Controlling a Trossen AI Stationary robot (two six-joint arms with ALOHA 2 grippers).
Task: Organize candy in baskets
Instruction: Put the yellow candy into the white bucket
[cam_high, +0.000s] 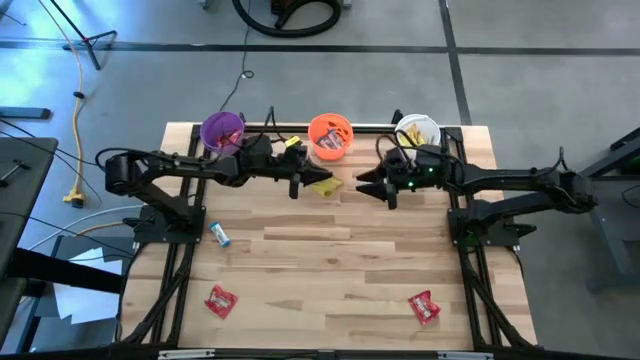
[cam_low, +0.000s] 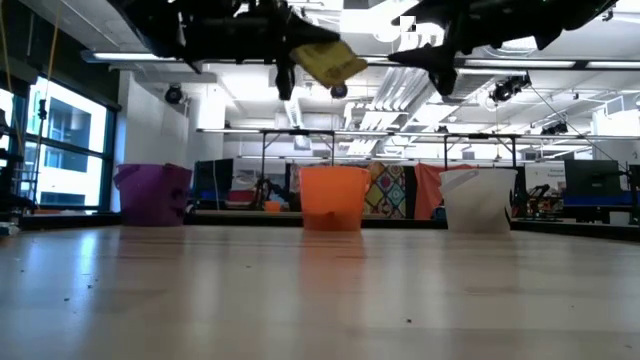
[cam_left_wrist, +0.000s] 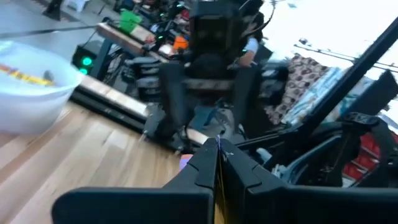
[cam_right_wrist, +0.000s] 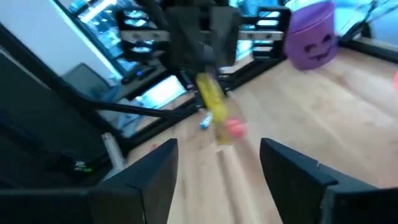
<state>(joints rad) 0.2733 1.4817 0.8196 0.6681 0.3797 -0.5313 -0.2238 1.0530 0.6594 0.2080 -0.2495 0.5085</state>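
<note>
My left gripper (cam_high: 297, 186) hovers high over the table's far middle, shut on a yellow packet (cam_high: 322, 184). My right gripper (cam_high: 374, 188) faces it from the right, open, with nothing between its fingers (cam_right_wrist: 217, 168). Along the far edge stand the purple bucket (cam_high: 222, 130), the orange bucket (cam_high: 330, 135) holding dark and silvery candies, and the white bucket (cam_high: 417, 130) holding yellow ones. A blue-and-white bar (cam_high: 220, 235) and two red packets (cam_high: 221, 300) (cam_high: 425, 307) lie flat on the table. My left gripper pinches the yellow packet between its two fingers at one end (cam_low: 300, 55), reaching in level from the left. The packet is lifted clear of the table, and its free end (cam_low: 340, 68) sticks out tilted toward the right arm.
Black frame rails run along the table's left and right sides (cam_high: 180, 270) (cam_high: 480, 290). The wooden top (cam_high: 330, 270) is bare between the scattered candies. A small yellow tag is on the left arm, near the orange bucket. Both arms are close together above the far middle.
</note>
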